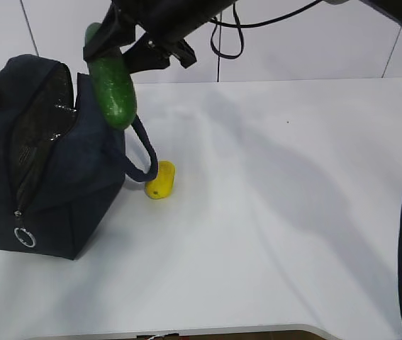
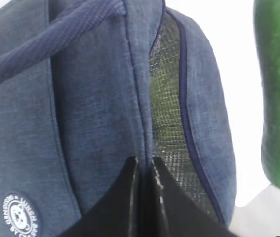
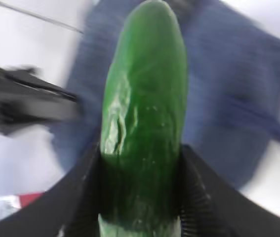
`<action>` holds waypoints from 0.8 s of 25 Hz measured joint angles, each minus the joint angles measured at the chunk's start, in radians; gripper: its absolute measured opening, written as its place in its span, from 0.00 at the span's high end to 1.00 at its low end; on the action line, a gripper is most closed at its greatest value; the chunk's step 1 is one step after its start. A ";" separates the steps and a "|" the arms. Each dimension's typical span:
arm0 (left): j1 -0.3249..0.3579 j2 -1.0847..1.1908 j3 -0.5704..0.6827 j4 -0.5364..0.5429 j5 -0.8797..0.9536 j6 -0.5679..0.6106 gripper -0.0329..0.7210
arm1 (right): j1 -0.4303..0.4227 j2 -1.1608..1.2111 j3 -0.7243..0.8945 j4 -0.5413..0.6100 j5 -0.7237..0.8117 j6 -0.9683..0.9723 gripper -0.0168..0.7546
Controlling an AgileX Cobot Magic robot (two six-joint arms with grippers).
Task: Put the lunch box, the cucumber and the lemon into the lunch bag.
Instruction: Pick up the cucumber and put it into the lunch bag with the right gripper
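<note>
Hanging nose-down above the lunch bag [image 1: 52, 177], the cucumber [image 1: 113, 83] is being pinched near its upper end by the right hand [image 1: 108, 44], whose fingers [image 3: 78, 197] are being pressed against both flanks of the fruit in the right wrist view. The lower tip is being held just over the bag's right shoulder, beside the handle loop [image 1: 146, 152], not squarely over the unzipped mouth, where the silvery lining [image 1: 41, 131] is being shown. The left hand [image 2: 143, 170] is being kept closed on a fold of the bag's fabric at the edge of the opening, apparently so the mouth is being held apart. The lemon [image 1: 160, 180] is being left on the counter [image 1: 278, 212], touching or just beside the handle loop. The lunch box is not being seen in any view; whether it is already inside cannot be told.

Several risks are being judged from here. If the cucumber is released at this spot, it is likely to strike the bag's outer wall and roll off across the counter. Since the cucumber is long, its tip may be caught on the zipper edge. A snag on the handle loop could nudge the lemon away.
</note>
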 joint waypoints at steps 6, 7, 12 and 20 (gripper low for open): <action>0.000 0.000 0.000 -0.024 0.006 0.004 0.98 | 0.021 0.000 -0.002 0.108 -0.088 0.011 0.54; 0.000 0.000 0.000 -0.026 0.007 0.004 0.98 | 0.026 0.000 -0.002 0.112 -0.100 0.013 0.54; 0.000 0.000 0.000 -0.051 0.014 0.012 0.98 | 0.059 0.045 -0.002 0.125 -0.147 0.046 0.54; 0.000 0.000 0.000 -0.060 0.016 0.015 0.98 | 0.084 0.128 -0.002 0.104 -0.186 0.052 0.54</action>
